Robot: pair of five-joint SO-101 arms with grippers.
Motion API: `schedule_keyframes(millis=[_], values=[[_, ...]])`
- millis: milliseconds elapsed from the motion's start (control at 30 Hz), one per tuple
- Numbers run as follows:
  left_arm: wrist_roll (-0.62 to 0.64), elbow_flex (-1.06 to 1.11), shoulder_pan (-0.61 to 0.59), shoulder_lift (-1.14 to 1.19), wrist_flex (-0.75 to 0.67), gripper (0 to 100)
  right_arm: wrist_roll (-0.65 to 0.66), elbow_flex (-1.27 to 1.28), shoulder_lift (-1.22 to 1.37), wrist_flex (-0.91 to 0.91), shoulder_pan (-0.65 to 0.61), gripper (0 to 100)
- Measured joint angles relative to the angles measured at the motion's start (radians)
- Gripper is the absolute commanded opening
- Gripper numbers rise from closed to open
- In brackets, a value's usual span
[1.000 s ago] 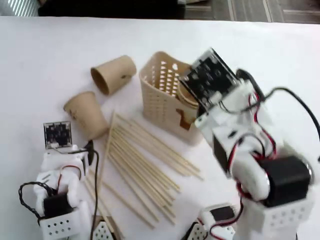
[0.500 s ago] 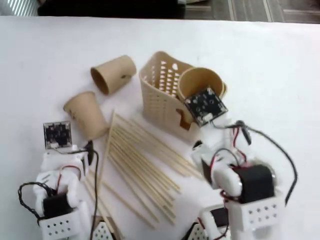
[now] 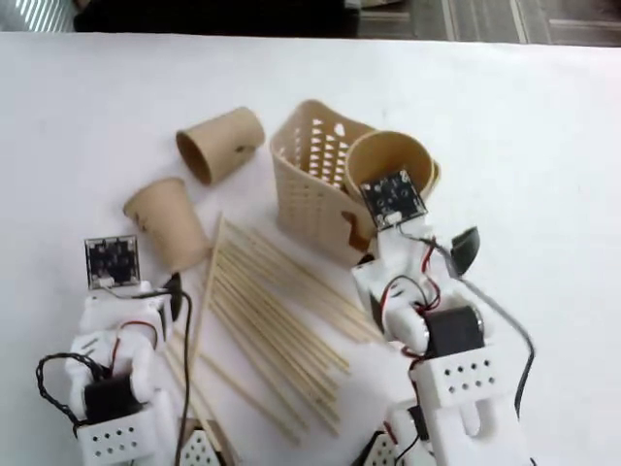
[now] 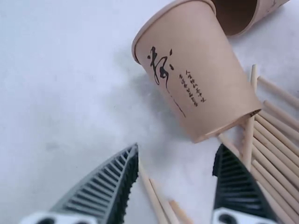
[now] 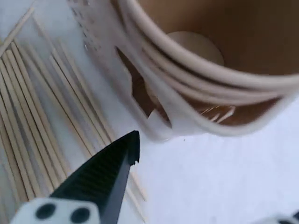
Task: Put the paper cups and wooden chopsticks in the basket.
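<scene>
High view over a white table [image 3: 543, 126] with two robot arms at the bottom edge. We see the right arm still close to the right end of the beige plastic basket [image 3: 310, 184] at upper centre. It has left nested paper cups [image 3: 391, 160] standing upright inside the basket's right end. The right gripper [image 3: 423, 241] now sits just below the basket, its jaws spread and empty. We judge these cups delivered and the arm free for the next pick.

The left arm has not moved. The left gripper [image 4: 177, 154] hangs with its jaws apart, holding nothing, near the lower lying cup [image 3: 167, 221].

We count at least four paper cups: two or more nested in the basket and two on their sides at upper left, the other [image 3: 220, 144] above the first. One basket. The wooden chopsticks [image 3: 277, 311] lie fanned across the centre, all outside the basket; they overlap too much to count, though there are well over a dozen.
</scene>
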Motion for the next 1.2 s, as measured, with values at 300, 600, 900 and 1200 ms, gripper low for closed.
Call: schedule_keyframes(millis=[300,600,900,1200], values=[[0.0,0.0,0.0,0.0,0.0,27,0.018,0.157,0.0,-0.387,0.152,54.8],[0.0,0.0,0.0,0.0,0.0,27,0.103,0.17,0.0,-0.44,0.138,54.7],[0.0,0.0,0.0,0.0,0.0,27,0.103,0.166,0.0,-0.29,0.057,54.7],[0.0,0.0,0.0,0.0,0.0,27,0.112,0.126,0.002,-0.273,0.057,54.6]])
